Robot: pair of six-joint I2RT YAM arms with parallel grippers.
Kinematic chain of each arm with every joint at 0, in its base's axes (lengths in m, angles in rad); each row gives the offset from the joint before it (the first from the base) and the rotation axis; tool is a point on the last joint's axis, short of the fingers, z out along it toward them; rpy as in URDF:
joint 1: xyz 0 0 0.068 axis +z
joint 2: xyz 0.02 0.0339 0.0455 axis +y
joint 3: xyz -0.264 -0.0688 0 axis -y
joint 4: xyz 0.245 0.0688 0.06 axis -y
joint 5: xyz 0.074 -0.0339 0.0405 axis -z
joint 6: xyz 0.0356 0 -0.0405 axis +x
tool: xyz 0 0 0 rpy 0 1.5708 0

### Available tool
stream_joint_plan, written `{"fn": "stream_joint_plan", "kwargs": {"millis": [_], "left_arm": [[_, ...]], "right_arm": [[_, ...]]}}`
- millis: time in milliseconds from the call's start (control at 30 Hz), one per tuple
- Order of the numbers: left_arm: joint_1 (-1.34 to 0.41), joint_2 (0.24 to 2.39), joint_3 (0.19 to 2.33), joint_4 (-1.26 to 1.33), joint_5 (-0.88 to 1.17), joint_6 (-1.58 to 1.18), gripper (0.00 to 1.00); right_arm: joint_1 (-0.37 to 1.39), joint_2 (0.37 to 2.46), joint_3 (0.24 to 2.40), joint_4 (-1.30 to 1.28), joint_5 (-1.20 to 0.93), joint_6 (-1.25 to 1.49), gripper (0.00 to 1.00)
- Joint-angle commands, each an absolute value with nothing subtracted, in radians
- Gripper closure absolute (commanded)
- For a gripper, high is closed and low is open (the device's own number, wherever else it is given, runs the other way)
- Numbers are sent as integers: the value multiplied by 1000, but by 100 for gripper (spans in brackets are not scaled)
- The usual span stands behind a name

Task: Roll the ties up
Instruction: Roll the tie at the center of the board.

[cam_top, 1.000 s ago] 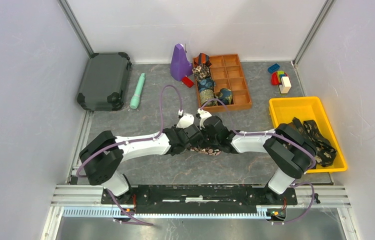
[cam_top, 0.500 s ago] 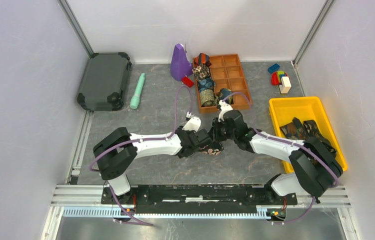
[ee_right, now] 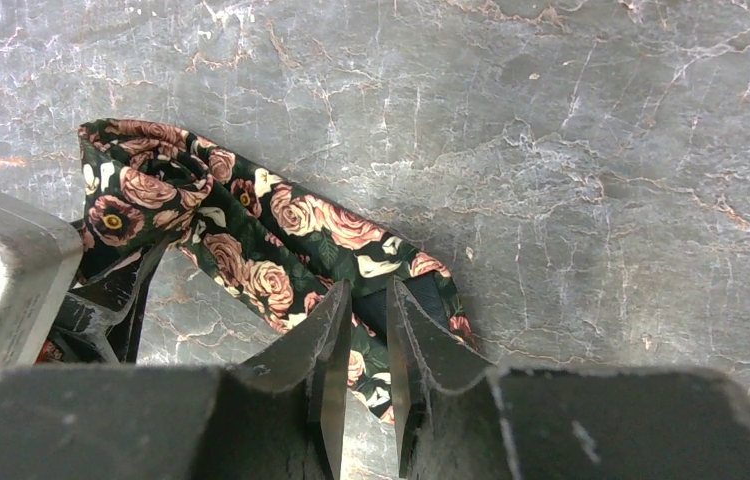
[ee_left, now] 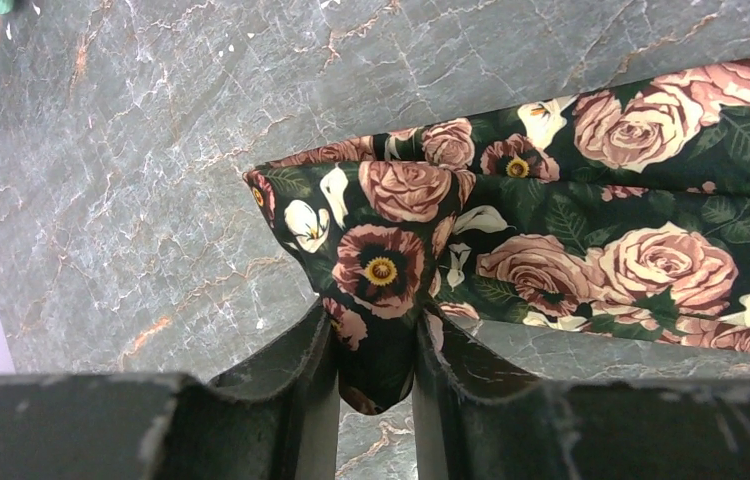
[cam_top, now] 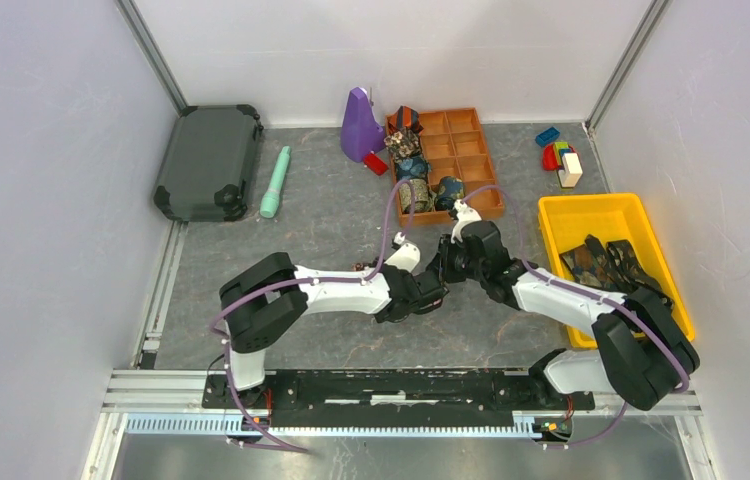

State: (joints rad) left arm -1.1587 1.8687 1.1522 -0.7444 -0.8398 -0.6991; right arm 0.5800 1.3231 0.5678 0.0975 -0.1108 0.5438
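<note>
A dark tie with pink roses (ee_left: 591,230) lies on the grey marble table. My left gripper (ee_left: 371,345) is slightly open around a pinched fold at its end. In the right wrist view the tie (ee_right: 251,250) runs as a short doubled strip from the left gripper's fingers (ee_right: 116,305) to below my right gripper (ee_right: 363,310), whose jaws are empty above it. In the top view the left gripper (cam_top: 421,293) and the right gripper (cam_top: 449,268) meet mid-table and hide the tie. Several rolled ties (cam_top: 411,180) sit in an orange organiser (cam_top: 476,165). More ties (cam_top: 621,265) lie in a yellow bin (cam_top: 581,215).
A purple object (cam_top: 359,125) and a red block (cam_top: 376,163) stand left of the organiser. A mint flashlight (cam_top: 276,182) and a dark case (cam_top: 209,160) are at the far left. Coloured toy blocks (cam_top: 559,155) sit at the far right. Walls enclose three sides.
Both arms have moved right, the right gripper further, towards the organiser. The floral tie, which lay stretched between them, has moved along and is bunched shorter under the grippers.
</note>
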Motion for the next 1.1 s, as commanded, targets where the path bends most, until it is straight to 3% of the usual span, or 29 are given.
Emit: {"fn": "stream_joint_plan", "kwargs": {"millis": [0, 733, 1067], "left_arm": [[-1167, 1914, 1177, -748, -778, -776, 63], [-1165, 1833, 1261, -802, -736, -720, 26], [-1142, 1730, 1224, -783, -672, -670, 19]], "right_arm": [[573, 1292, 557, 110, -119, 533, 74], [571, 1295, 602, 112, -163, 552, 74], [574, 1306, 632, 130, -212, 567, 64]]}}
